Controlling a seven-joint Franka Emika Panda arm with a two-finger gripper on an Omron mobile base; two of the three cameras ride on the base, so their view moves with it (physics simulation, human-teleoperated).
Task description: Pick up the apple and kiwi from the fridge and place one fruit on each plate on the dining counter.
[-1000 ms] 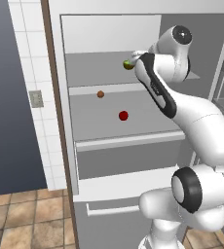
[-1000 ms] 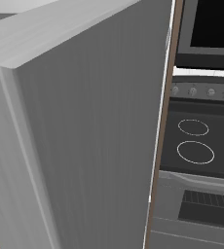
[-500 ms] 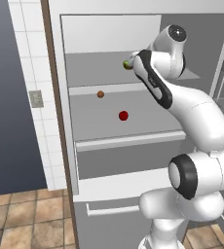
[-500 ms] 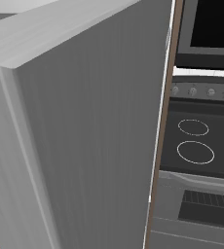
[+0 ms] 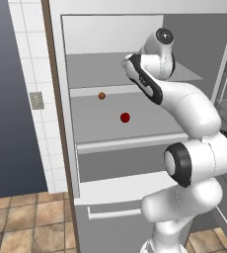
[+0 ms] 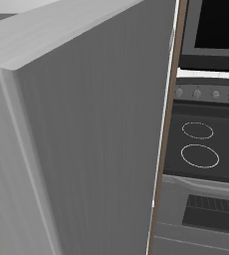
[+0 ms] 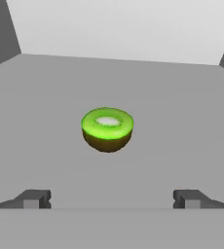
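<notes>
Reaching into the fridge, the claw hangs with tips spread wide apart, squared on the halved kiwi resting on the upper shelf, presumably to straddle it; the apple waits a shelf lower.

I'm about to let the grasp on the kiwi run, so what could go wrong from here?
1. The kiwi is rounded and sits free on the fridge shelf; the open hand has it ahead of its fingertips, so an off-centre close could nudge it away.
2. The arm reaches deep into the fridge, so pulling out could clip the shelf edge above the apple.
</notes>
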